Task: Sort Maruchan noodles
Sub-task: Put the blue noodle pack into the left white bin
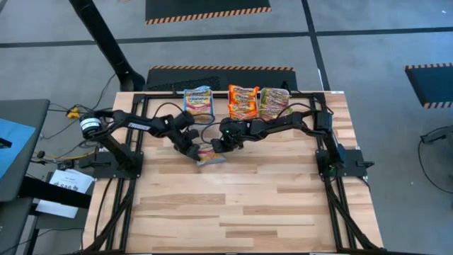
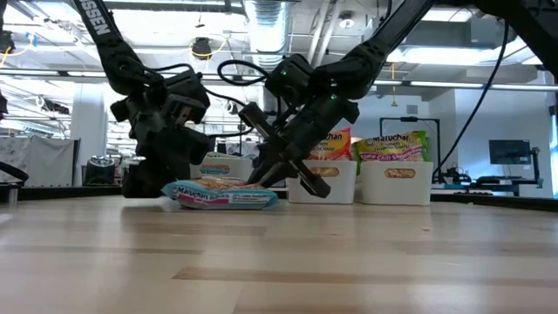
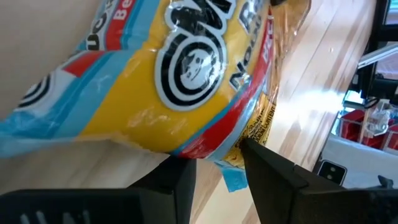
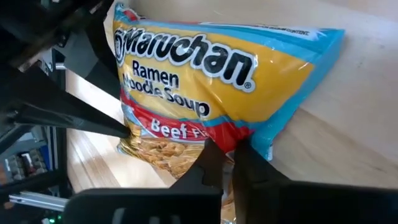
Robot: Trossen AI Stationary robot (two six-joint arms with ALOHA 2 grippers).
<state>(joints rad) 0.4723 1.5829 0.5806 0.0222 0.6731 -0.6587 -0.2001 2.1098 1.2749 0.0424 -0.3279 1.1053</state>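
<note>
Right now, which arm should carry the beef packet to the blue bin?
Probably the left: the left gripper is at the blue-edged beef packet and sits below the blue stack; the right gripper pinches its edge from the far side.

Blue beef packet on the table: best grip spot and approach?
Judgement: take the blue beef packet by a thin crimped end seam, coming in low from the side. It lies flat on the table with a bulging middle; left gripper and right gripper flank it.

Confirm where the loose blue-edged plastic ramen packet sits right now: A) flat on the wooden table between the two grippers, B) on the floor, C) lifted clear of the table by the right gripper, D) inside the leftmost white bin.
A: the low view shows the blue-edged plastic ramen packet lying on the wooden table, with the left gripper and right gripper at either side.
</note>
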